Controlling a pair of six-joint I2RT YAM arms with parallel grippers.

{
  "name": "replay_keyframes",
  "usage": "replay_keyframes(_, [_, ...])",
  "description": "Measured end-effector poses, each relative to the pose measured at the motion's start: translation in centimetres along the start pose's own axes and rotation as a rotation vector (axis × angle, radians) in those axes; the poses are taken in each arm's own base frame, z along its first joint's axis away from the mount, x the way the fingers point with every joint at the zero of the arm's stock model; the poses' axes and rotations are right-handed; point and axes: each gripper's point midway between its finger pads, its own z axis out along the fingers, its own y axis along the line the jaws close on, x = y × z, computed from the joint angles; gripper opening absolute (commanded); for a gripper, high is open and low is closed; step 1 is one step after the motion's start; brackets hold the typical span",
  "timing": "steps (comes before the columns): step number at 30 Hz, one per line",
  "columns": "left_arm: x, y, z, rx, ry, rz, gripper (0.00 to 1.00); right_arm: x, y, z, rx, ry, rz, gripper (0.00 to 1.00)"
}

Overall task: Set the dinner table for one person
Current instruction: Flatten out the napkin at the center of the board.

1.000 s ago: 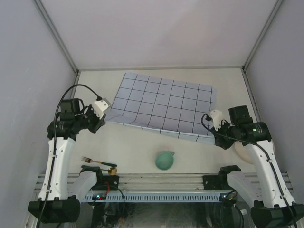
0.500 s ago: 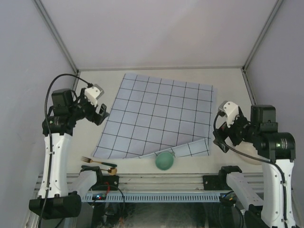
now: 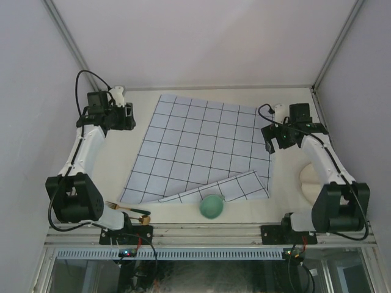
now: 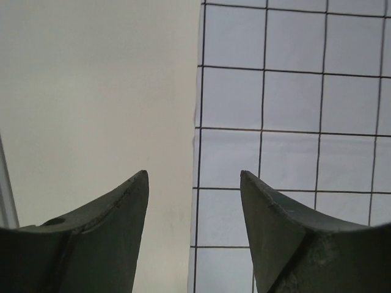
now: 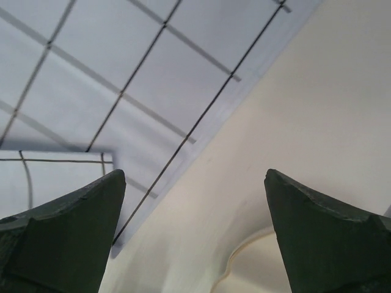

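The dinner table (image 3: 113,165) is a cream-white surface. A pale-blue cloth with dark grid lines (image 3: 201,143) lies spread on it, its near right corner folded over (image 3: 235,186). My left gripper (image 3: 127,116) hovers open by the cloth's far left corner. In the left wrist view the cloth's edge (image 4: 200,152) runs between the open fingers (image 4: 122,232), which hold nothing. My right gripper (image 3: 270,139) stands open at the cloth's right edge. The right wrist view shows the gripper (image 5: 195,174) wide open over bare table, with the cloth (image 5: 153,79) to its upper left.
A green cup (image 3: 212,206) sits at the cloth's near edge, beside the folded corner. A fork (image 3: 125,209) lies near the left arm's base. A cream plate (image 3: 310,182) rests at the right, its rim (image 5: 256,262) below the right fingers. Grey walls enclose the table.
Both grippers opened and let go of the cloth's near edge. The cloth dropped flat with one corner folded over. Both arms swung back toward its far corners.
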Motion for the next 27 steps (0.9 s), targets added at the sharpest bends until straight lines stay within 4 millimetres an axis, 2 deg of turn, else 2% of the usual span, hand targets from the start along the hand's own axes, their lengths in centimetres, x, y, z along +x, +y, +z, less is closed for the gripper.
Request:
replay_keyframes(4, [1.5, 1.3, -0.2, -0.072, 0.006, -0.005, 0.66, -0.6, -3.1, 4.0, 0.086, 0.057, 0.007, 0.9])
replay_keyframes(10, [1.3, 2.9, -1.4, -0.15, -0.04, -0.007, 0.67, -5.1, -8.5, 9.4, 0.169, 0.073, 0.027, 0.78])
replay_keyframes(15, [0.6, 3.3, -1.6, -0.174, -0.067, -0.003, 0.67, -8.1, -13.7, 13.0, 0.21, 0.061, 0.129, 0.74])
replay_keyframes(18, [0.7, 3.5, -1.6, -0.185, -0.065, -0.004, 0.67, -9.3, -16.3, 14.3, 0.224, 0.045, 0.198, 0.73])
replay_keyframes(20, [0.7, 3.6, -1.7, -0.192, -0.063, -0.005, 0.67, -9.9, -17.4, 14.8, 0.223, 0.036, 0.234, 0.73])
replay_keyframes(24, [0.8, 4.0, -1.8, -0.212, -0.059, -0.006, 0.67, -10.6, -18.6, 15.4, 0.208, 0.027, 0.291, 0.72])
replay_keyframes(27, [0.7, 4.1, -2.2, -0.228, -0.063, -0.005, 0.67, -11.1, -18.6, 15.9, 0.182, 0.026, 0.321, 0.71])
